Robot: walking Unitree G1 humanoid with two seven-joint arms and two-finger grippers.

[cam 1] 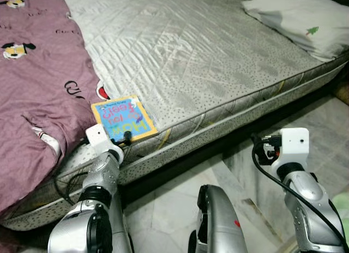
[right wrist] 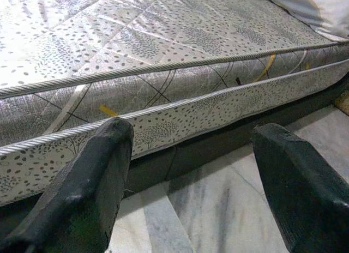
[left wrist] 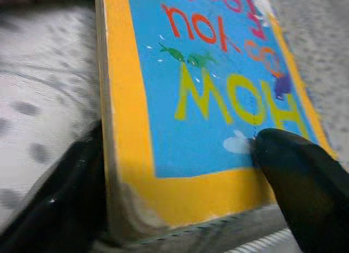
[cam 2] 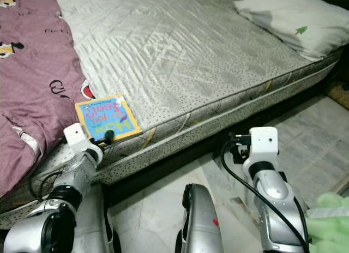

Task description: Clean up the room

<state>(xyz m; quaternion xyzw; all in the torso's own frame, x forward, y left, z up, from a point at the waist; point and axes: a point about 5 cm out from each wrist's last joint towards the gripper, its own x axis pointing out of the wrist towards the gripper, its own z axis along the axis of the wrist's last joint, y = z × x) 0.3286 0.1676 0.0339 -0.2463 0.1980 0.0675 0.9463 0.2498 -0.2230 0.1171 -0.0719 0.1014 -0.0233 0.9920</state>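
The book [cam 1: 124, 119] lies flat at the near edge of the mattress [cam 1: 207, 62], beside the purple blanket [cam 1: 38, 89]. The left gripper [left wrist: 180, 171] is open at the book's near corner, one finger above and one beside it. The right gripper [right wrist: 191, 176] hangs wide apart above the floor [right wrist: 218, 193], holding nothing.

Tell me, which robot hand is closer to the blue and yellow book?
Left. The left gripper is right at the book, one finger on its cover. The right gripper hangs open over the floor beside the mattress.
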